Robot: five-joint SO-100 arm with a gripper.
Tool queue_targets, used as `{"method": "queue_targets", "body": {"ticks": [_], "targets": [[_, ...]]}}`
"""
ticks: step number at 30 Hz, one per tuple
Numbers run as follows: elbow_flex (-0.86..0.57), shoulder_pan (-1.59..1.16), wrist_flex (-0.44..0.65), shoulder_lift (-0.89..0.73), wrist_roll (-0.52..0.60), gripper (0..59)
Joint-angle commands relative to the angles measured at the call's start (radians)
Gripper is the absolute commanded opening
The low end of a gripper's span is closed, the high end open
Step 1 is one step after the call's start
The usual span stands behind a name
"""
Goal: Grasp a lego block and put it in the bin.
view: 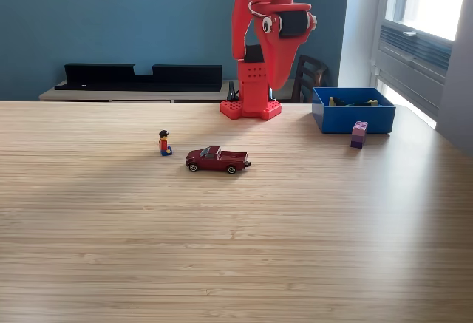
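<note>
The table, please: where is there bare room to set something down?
The table is bare across the whole near half, below the red toy car, and at far left beyond the small figure. It is crowded only at far right, around the bin and purple block.

We see the red arm [262, 42] folded upright on its base at the table's [222, 264] far edge, its gripper shut and hanging above the table. The blue bin [353, 118] sits toward the far right corner in the exterior view, a purple lego block [359, 134] just before its front wall. Mid-table, a toy figure [165, 143] stands beside a dark red toy car [217, 160].
</note>
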Motion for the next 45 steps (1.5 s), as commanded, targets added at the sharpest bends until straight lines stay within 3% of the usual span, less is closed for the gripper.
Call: {"method": "queue_targets", "body": {"ticks": [1, 26, 33, 41, 45], "targets": [[-0.067, 0.008, -0.015, 0.078, 0.017, 0.0], [-0.057, 0.060, -0.051, 0.077, 0.135, 0.0], [-0.026, 0.206, -0.123, 0.075, 0.321, 0.0], [0.107, 0.462, -0.239, 0.075, 0.505, 0.0], [0.147, 0.537, -0.245, 0.075, 0.784, 0.0]]}}
